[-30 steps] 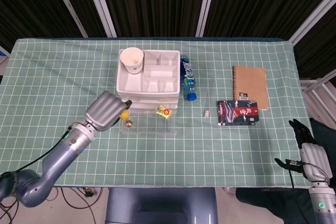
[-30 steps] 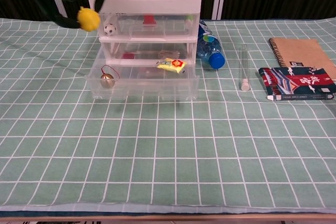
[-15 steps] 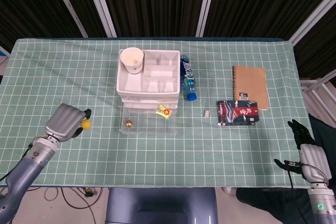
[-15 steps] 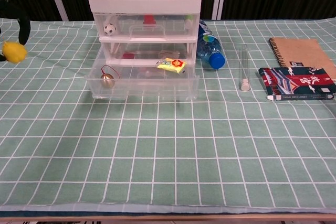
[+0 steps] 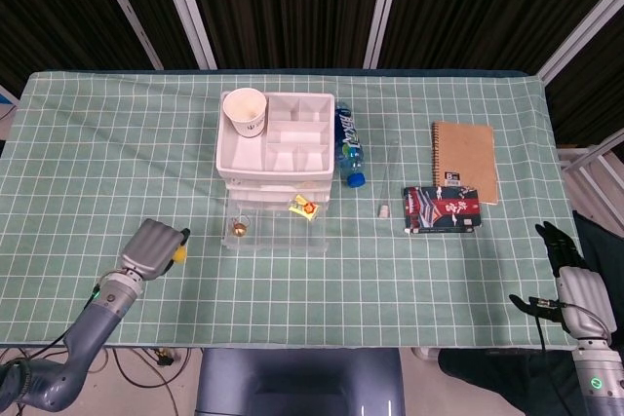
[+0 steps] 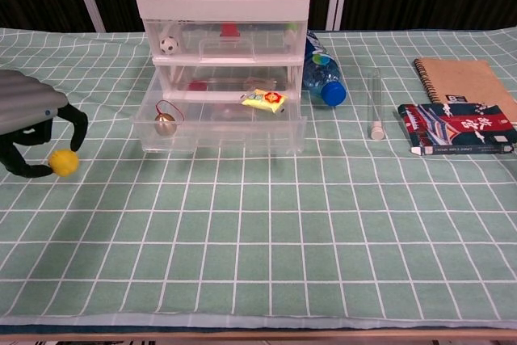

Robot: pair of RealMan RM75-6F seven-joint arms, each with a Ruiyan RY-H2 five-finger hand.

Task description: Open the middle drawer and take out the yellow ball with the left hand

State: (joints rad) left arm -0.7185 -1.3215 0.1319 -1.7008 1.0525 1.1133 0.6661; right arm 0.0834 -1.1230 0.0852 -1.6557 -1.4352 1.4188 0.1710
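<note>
The yellow ball (image 5: pixel 179 254) (image 6: pixel 64 162) is pinched in the fingertips of my left hand (image 5: pixel 154 245) (image 6: pixel 32 123), low over the tablecloth and left of the drawer unit (image 5: pixel 278 143) (image 6: pixel 222 6). The hand's dark fingers (image 6: pixel 77 123) curl down around the ball. One clear drawer (image 5: pixel 273 231) (image 6: pixel 220 128) stands pulled out at the unit's front, with a gold bell (image 6: pixel 165 124) and a yellow packet (image 6: pixel 264 100) in it. My right hand (image 5: pixel 575 284) hangs off the table's front right corner, fingers level and apart, holding nothing.
A paper cup (image 5: pixel 246 111) stands in the tray on top of the unit. A blue bottle (image 6: pixel 323 74) lies right of the unit, then a clear tube (image 6: pixel 375 103), a dark printed box (image 6: pixel 456 128) and a brown notebook (image 6: pixel 464 78).
My left hand carried the yellow ball away from the drawer to the far left, then came back a little to the right and sank close to the tablecloth. The right hand barely shifted.
</note>
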